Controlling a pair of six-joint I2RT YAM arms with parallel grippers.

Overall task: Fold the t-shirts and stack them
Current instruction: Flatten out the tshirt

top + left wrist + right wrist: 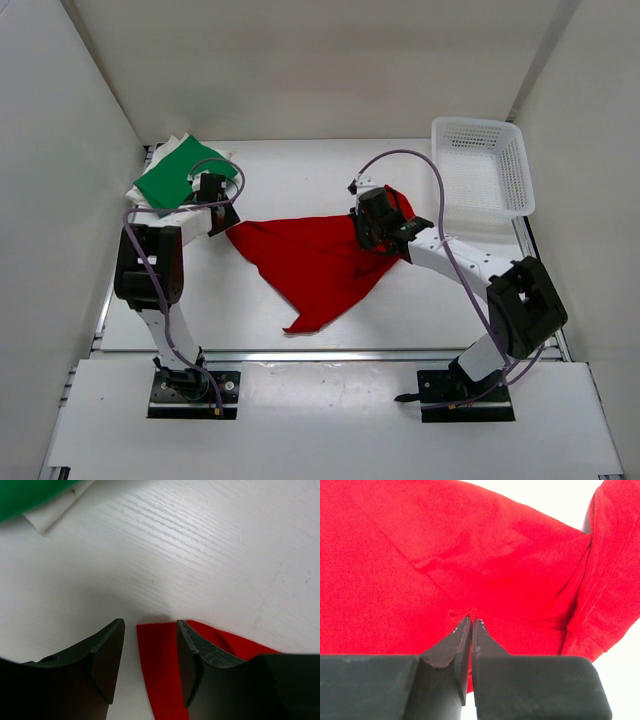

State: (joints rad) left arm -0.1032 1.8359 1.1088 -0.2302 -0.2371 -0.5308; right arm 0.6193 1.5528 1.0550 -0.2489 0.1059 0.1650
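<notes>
1. White wood-grain surface point(300, 170): a bright red cloth t-shirt point(310, 265) lies rumpled at its middle.
2. Bright green cloth t-shirt point(172, 180) sits folded atop a white cloth t-shirt point(168, 146) in the far left corner.
3. Right end effector point(471, 622), reaching in low, pinches only a tiny tuck of red cloth, which could slip free on lifting.
4. Left end effector point(150, 630), tipped downward, is spread astride the red corner and may miss that thin tip when closing.
</notes>
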